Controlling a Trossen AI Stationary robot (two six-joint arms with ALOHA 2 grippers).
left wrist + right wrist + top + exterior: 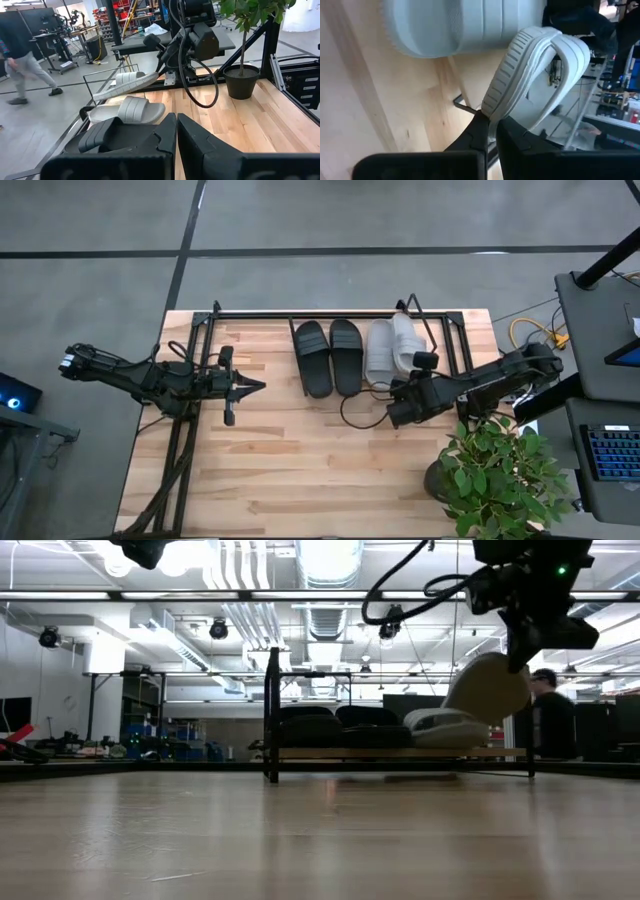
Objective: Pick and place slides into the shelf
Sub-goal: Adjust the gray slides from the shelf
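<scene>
Four open-toe slide sandals are showing: two matte black ones (311,357) (346,355) and two light grey ones (380,352) (406,340). One low black wire-frame shelf (205,330) is standing on one light wooden tabletop (300,470). Two dark robot arms are reaching in, one left gripper (256,386) and one right gripper (398,387). One potted green plant (500,475) is sitting at the tabletop's corner. One person (552,722) is showing in the room behind.
</scene>
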